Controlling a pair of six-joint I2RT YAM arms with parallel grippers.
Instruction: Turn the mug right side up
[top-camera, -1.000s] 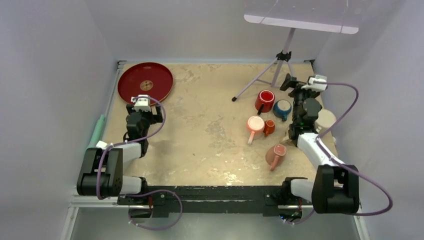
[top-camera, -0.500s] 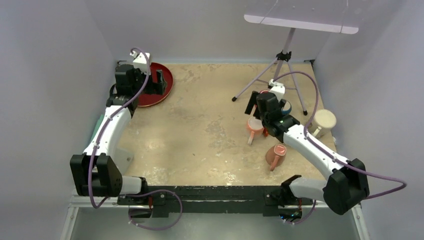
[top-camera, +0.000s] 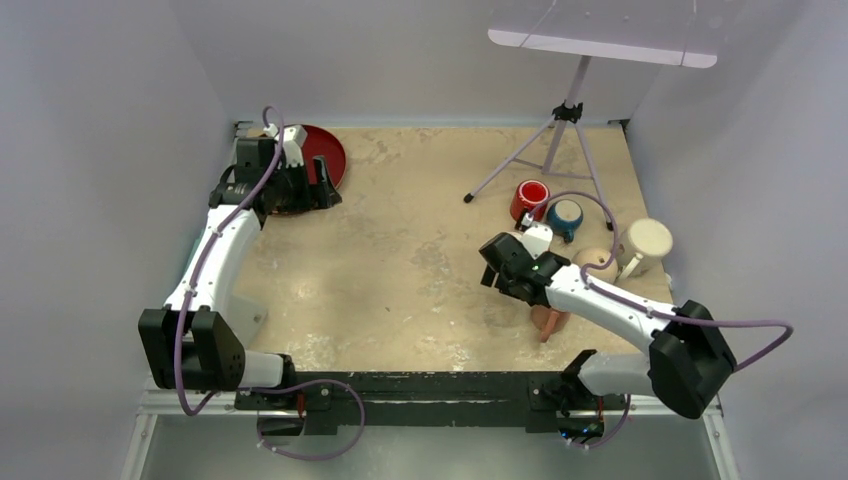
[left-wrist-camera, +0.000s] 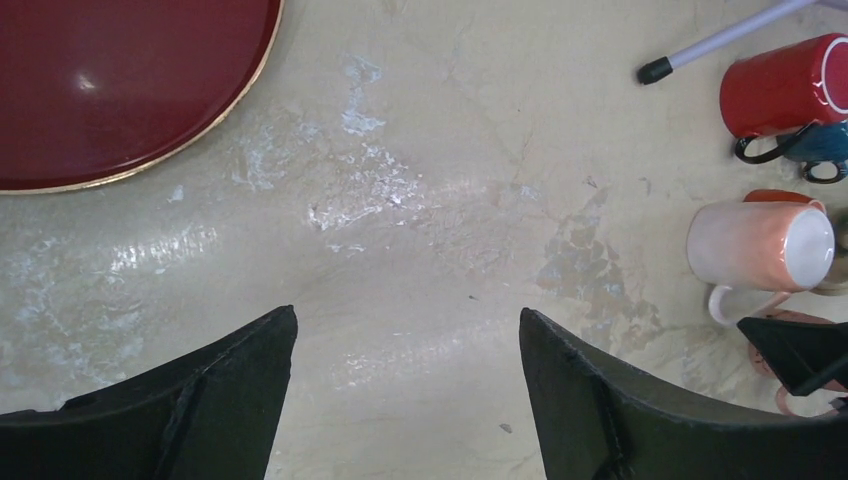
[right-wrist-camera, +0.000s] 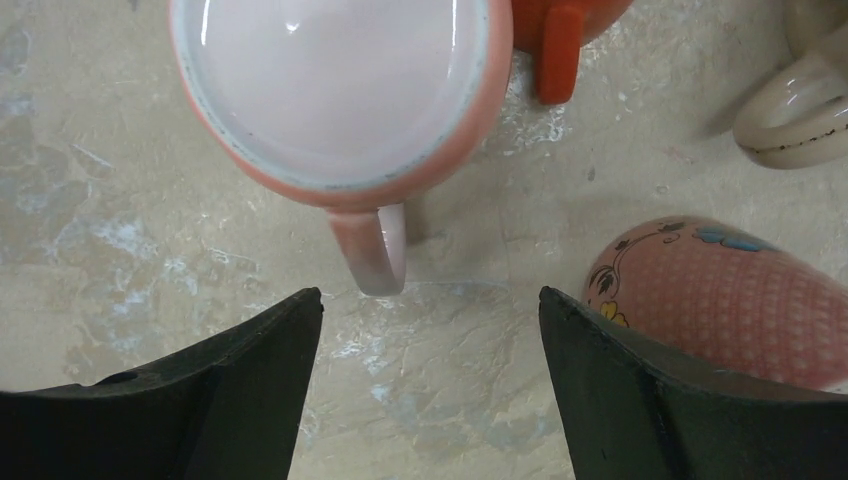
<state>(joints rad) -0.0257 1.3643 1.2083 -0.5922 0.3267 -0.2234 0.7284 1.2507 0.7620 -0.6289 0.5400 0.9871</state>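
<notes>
A pink flowered mug (right-wrist-camera: 722, 308) lies on its side on the table, just right of my right gripper's right finger; in the top view it (top-camera: 549, 322) shows partly under the right arm. My right gripper (right-wrist-camera: 428, 300) is open and empty, low over the table, just below the handle of an upright pink mug with a white inside (right-wrist-camera: 330, 80). In the top view the right gripper (top-camera: 497, 262) covers that mug. My left gripper (top-camera: 322, 182) is open and empty at the far left by the red plate (top-camera: 325, 152); its view (left-wrist-camera: 407, 315) shows bare table between the fingers.
A red mug (top-camera: 530, 199), a blue mug (top-camera: 566, 216) and a cream mug (top-camera: 646, 241) stand at the right. A small orange mug (right-wrist-camera: 566, 22) touches the pink one. A tripod (top-camera: 560, 130) stands at the back right. Walls enclose the table.
My right arm has swung from the far right to the left and down, over the pink mugs. My left arm has reached out to the red plate and risen slightly.
</notes>
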